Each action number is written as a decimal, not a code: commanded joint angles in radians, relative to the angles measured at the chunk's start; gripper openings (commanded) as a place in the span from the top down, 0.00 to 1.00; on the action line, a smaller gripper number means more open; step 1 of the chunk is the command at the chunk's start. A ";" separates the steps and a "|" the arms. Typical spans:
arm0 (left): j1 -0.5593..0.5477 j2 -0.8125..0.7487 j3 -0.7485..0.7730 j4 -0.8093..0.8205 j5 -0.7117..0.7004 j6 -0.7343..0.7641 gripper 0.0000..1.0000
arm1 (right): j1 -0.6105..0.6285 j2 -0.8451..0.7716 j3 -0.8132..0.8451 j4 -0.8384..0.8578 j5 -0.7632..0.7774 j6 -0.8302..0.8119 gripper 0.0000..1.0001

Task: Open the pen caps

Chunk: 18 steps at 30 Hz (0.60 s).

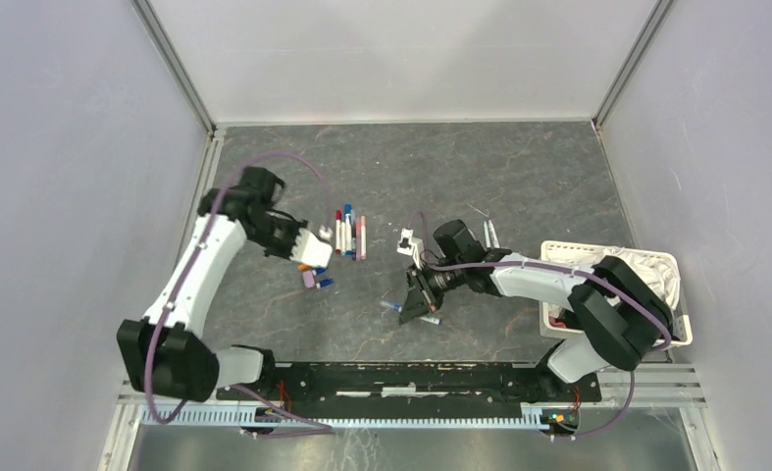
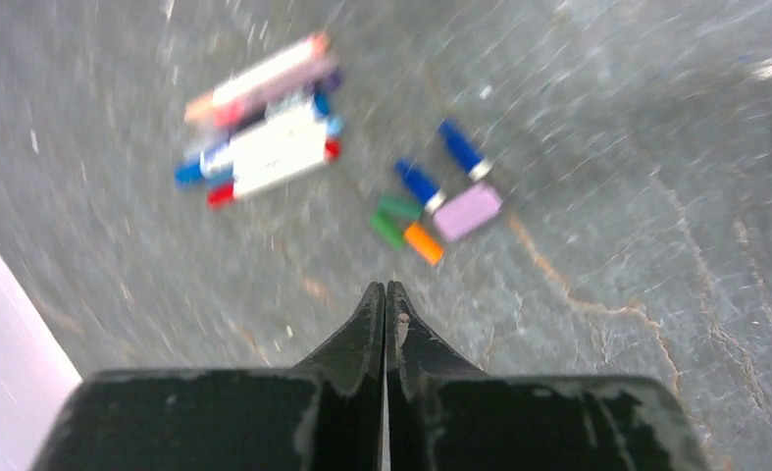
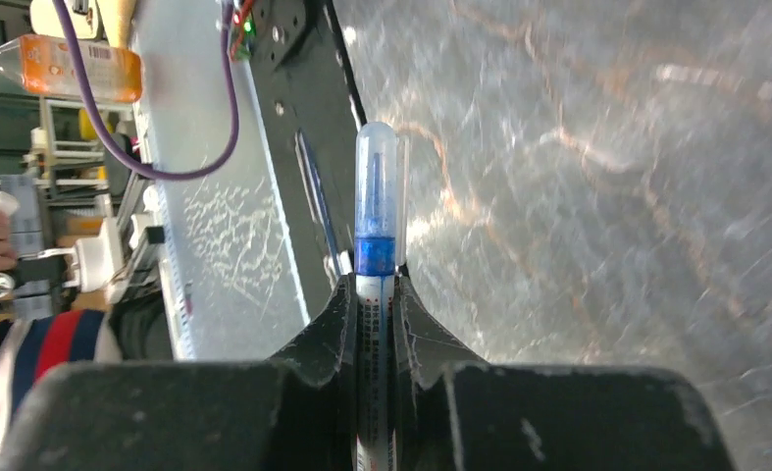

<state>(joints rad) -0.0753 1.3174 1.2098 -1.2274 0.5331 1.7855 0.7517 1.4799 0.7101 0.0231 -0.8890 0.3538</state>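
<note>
A row of white-barrelled pens (image 1: pixel 348 232) lies mid-table; it also shows blurred in the left wrist view (image 2: pixel 264 147). Loose pen caps (image 1: pixel 315 281) lie just in front of it: two blue (image 2: pixel 419 182), green (image 2: pixel 391 228) and orange (image 2: pixel 423 242) ones beside a short lilac piece (image 2: pixel 467 211). My left gripper (image 1: pixel 321 257) (image 2: pixel 386 287) is shut and empty, above the table just short of the caps. My right gripper (image 1: pixel 413 310) (image 3: pixel 376 285) is shut on a blue pen (image 3: pixel 376 314). Its clear blue cap (image 3: pixel 377 177) sticks out past the fingertips.
A white basket (image 1: pixel 672 263) with cloth inside stands at the right edge. Two thin pens (image 1: pixel 490 234) lie behind the right arm. The black base rail (image 1: pixel 411 378) runs along the near edge. Grey walls close in both sides.
</note>
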 commanded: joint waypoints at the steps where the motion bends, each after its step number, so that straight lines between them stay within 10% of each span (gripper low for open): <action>1: -0.224 -0.085 -0.032 -0.020 -0.103 -0.095 0.98 | -0.005 0.016 0.035 -0.088 -0.066 -0.020 1.00; 5: -0.364 -0.102 -0.018 -0.022 -0.059 -0.239 0.91 | -0.002 0.055 0.102 0.003 -0.092 0.044 1.00; 10: -0.469 -0.103 -0.032 0.034 -0.012 -0.394 0.27 | 0.033 0.154 0.273 0.060 -0.123 0.110 1.00; 13: -0.493 -0.094 -0.044 0.045 -0.002 -0.405 0.10 | 0.053 0.217 0.361 0.087 -0.146 0.149 1.00; 18: -0.509 -0.096 -0.063 0.078 0.000 -0.418 0.11 | 0.073 0.288 0.457 0.150 -0.178 0.213 1.00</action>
<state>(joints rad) -0.5735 1.2297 1.1580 -1.1923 0.5045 1.4376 0.8093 1.7245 1.0889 0.0982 -1.0130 0.5037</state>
